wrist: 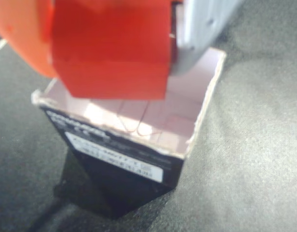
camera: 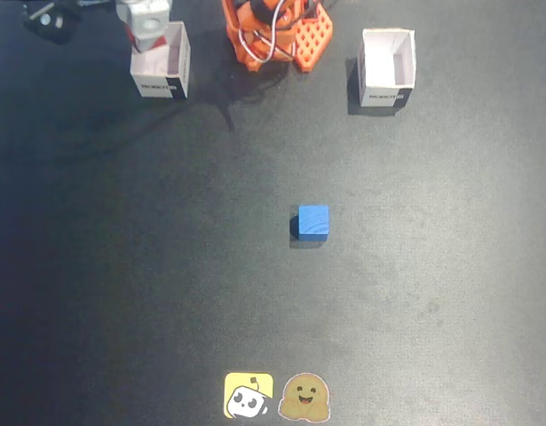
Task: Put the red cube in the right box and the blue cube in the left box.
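Red cube (wrist: 112, 46), nearest the wrist view's lens, was clamped in my claw (wrist: 114, 48) above an open white box (wrist: 206, 101); I judged a centred, low release best. Blue cube (camera: 313, 222) lay mid-worktop (camera: 122, 293), well apart.

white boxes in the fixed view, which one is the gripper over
The white box at upper left: the gripper hangs above it holding the red cube. The box at upper right has nothing over it.
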`<action>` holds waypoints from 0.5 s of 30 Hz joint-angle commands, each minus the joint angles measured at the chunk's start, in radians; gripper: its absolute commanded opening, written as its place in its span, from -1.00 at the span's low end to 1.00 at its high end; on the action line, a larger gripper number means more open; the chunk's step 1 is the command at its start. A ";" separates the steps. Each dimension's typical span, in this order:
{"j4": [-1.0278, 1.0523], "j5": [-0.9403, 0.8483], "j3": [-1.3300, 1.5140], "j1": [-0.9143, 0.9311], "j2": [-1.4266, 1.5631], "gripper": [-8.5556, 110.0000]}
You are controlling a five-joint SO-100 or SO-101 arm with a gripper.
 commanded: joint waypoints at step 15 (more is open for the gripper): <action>-0.005 0.015 0.018 -0.066 0.078 -0.85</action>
